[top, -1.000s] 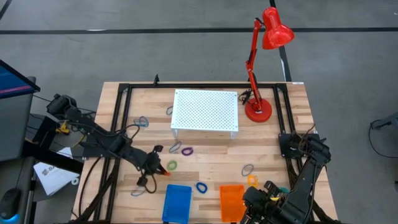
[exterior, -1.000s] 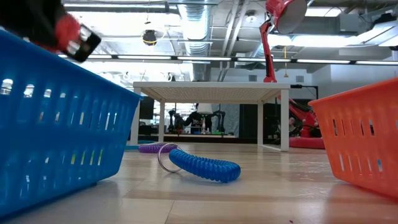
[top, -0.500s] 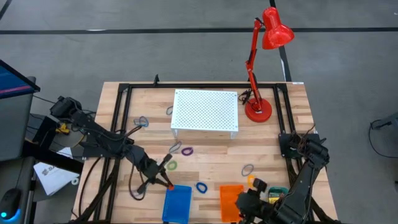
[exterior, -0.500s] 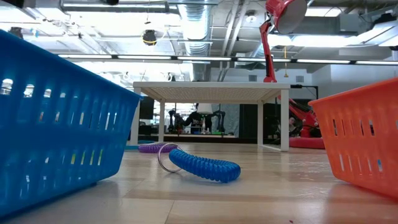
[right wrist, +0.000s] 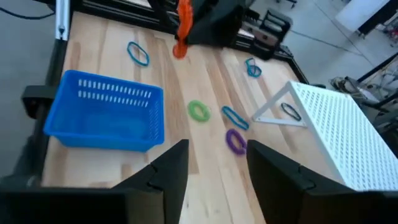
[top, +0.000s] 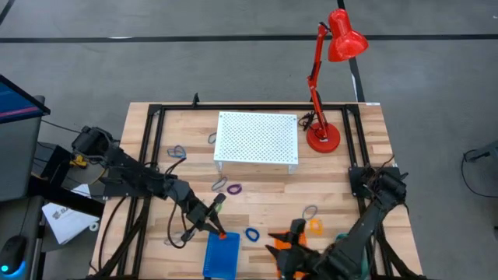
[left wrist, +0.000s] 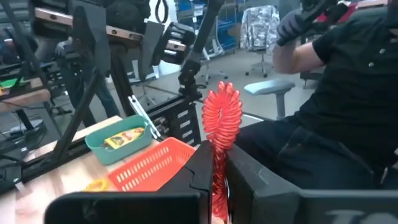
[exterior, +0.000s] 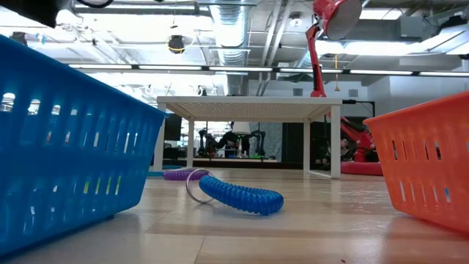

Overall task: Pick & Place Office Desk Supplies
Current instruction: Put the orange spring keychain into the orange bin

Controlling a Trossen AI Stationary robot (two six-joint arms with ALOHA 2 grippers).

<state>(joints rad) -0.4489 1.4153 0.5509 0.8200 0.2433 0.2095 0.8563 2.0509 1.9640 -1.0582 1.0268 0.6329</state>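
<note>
The left hand (top: 215, 228) reaches over the near left part of the desk (top: 342, 194) and is closed on a red-orange coil loop (left wrist: 221, 118), which stands up between its fingers (left wrist: 200, 168) just at the far edge of the blue basket (top: 222, 253). A pale blue loop (top: 177, 152) lies far back on the left of the desk, near the black frame. Between the white perforated stand (top: 257, 140) and the basket lie a grey-blue loop (top: 219, 184) and a purple loop (top: 234, 187) just beside each other, and a green loop (right wrist: 198, 110) is nearer to the basket, seen in the right wrist view. A blue coil loop (exterior: 240, 196) with a metal ring rests flat on the desk just to the right of the basket. The right hand (top: 289, 247) hangs over the orange basket (exterior: 421, 169) at the near edge, its fingers (right wrist: 168, 171) spread apart and holding nothing. To the right of it, a grey loop (top: 310, 211) and an orange-yellow loop (top: 314, 226) lie near each other on the desk. A red lamp (top: 331, 78) stands at the far right corner, beside the stand. In the left wrist view a green tray with a yellow box (left wrist: 123, 138) sits beyond the orange basket, and a person in dark clothes (left wrist: 348, 93) sits past the desk.
</note>
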